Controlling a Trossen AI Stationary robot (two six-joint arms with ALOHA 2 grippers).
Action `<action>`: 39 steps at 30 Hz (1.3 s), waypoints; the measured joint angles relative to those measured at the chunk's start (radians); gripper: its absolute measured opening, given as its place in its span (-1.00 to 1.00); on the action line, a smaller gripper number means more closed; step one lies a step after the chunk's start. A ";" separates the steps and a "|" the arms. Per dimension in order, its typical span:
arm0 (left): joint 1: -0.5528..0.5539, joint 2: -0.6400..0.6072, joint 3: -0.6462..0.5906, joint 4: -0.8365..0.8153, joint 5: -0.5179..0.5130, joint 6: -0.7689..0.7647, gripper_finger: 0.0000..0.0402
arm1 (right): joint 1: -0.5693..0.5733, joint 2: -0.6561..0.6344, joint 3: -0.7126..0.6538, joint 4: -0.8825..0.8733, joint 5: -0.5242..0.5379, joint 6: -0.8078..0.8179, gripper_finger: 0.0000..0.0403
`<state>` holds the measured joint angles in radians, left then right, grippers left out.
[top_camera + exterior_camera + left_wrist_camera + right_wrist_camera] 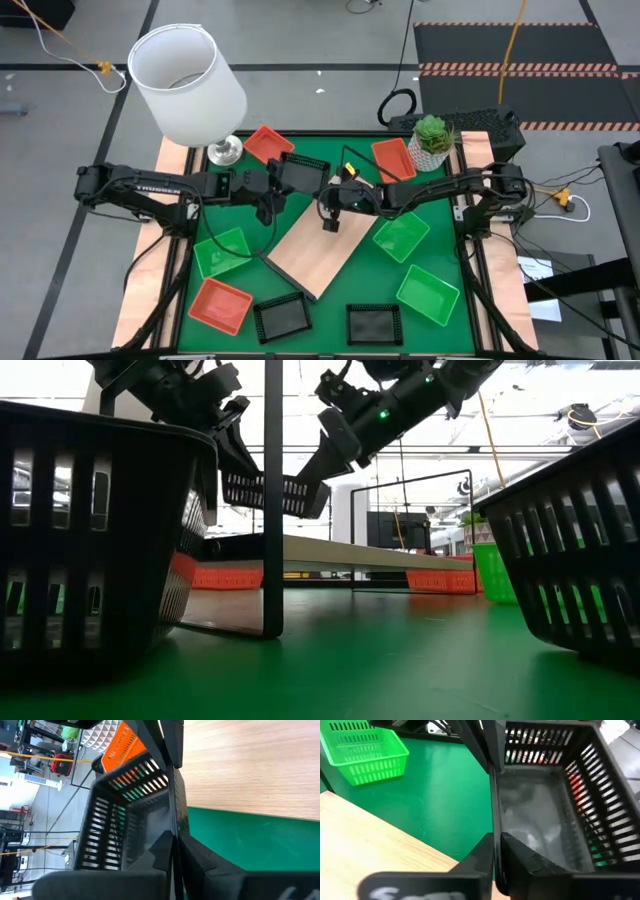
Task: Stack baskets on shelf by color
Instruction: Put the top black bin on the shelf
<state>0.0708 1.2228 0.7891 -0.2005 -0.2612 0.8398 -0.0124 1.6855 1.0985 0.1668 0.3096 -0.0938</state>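
A black mesh basket (299, 173) hangs lifted between both grippers, over the green mat beside the far end of the light-wood shelf (314, 247). My left gripper (272, 194) is shut on its left end and my right gripper (329, 203) on its right end. In the low view the basket (275, 493) floats above the shelf board (380, 556). Two more black baskets (281, 320) (372, 323) sit on the mat at the near edge. Green baskets (222, 250) (400, 237) (428, 293) and orange ones (268, 143) (393, 158) (220, 305) lie around the shelf. My left gripper (175, 845) pinches the black basket's end wall at its rim (171, 790), one finger inside and one outside. It comes from the table's left, slanting down. The basket is lifted clear. My right gripper (495, 842) pinches the opposite end wall at its rim (494, 790), one finger inside the basket and one outside. It comes from the table's right, slanting down. The basket (300, 495) hangs clear, roughly level.
A white lamp (190, 78) stands at the far left corner and a potted plant (432, 140) at the far right. The shelf lies diagonally across the mat's middle, its top bare. Wooden table strips (150, 270) run along both sides.
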 joint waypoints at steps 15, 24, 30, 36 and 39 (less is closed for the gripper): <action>-0.001 0.000 0.000 0.066 0.026 -0.141 -0.58 | 0.000 -0.007 -0.001 -0.021 0.002 0.045 -0.97; -0.024 -0.015 0.000 0.108 -0.032 -0.262 0.02 | 0.002 -0.012 -0.001 -0.050 0.002 0.099 -0.97; -0.048 -0.081 0.000 0.100 -0.133 -0.302 0.11 | 0.035 -0.076 -0.001 -0.133 0.013 0.170 -0.97; -0.035 -0.164 0.000 0.054 -0.138 -0.380 0.11 | 0.139 -0.146 -0.001 -0.230 0.161 0.237 -0.97; -0.031 -0.184 0.000 0.029 -0.140 -0.408 0.11 | 0.203 -0.166 0.000 -0.277 0.248 0.270 -0.97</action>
<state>0.0401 1.0390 0.7891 -0.1714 -0.4015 0.4320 0.1907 1.5195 1.0981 -0.1105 0.5574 0.1765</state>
